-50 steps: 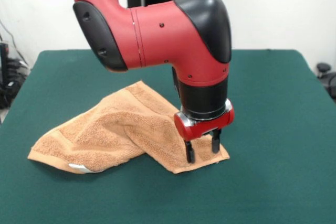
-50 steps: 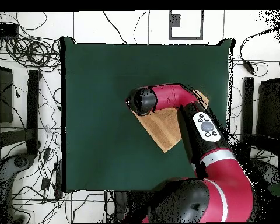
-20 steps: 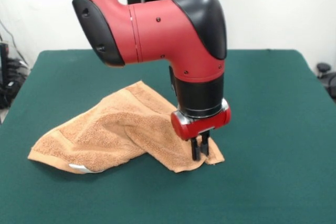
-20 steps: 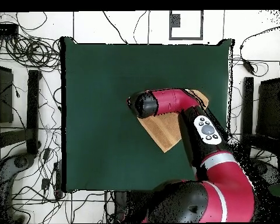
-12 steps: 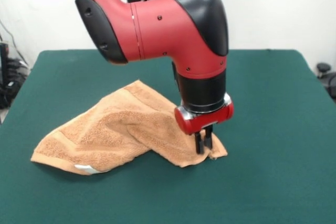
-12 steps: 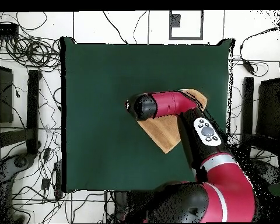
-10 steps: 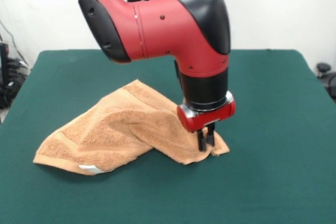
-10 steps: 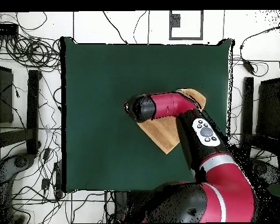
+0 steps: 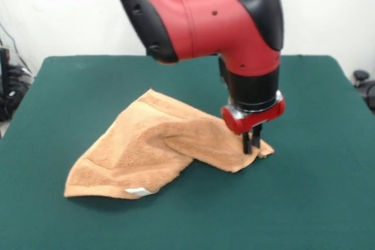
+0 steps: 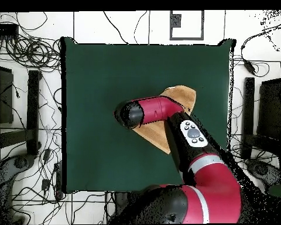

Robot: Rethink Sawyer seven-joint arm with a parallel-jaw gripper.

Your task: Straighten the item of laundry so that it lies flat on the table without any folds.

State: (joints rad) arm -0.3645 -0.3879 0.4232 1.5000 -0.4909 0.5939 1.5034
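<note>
The item of laundry [image 9: 158, 144] is a tan terry towel, folded and bunched on the green table [image 9: 70, 86]. A small white tag [image 9: 137, 191] shows at its near edge. In the front view my gripper [image 9: 252, 143] is shut on the towel's right corner, holding it just above the table. In the overhead view the red arm covers most of the towel [image 10: 157, 133], and the gripper itself is hidden under the arm's black end.
In the overhead view, cables [image 10: 26, 53] and dark equipment [image 10: 2, 105] lie on the floor to the left of the table. More gear [image 10: 268, 117] stands to its right. A wide stretch of green cloth [image 10: 102, 76] surrounds the towel.
My gripper closed on the towel's corner and has dragged it to the right in the front view. Most of the towel slid along with it, and its left end and tag moved right.
</note>
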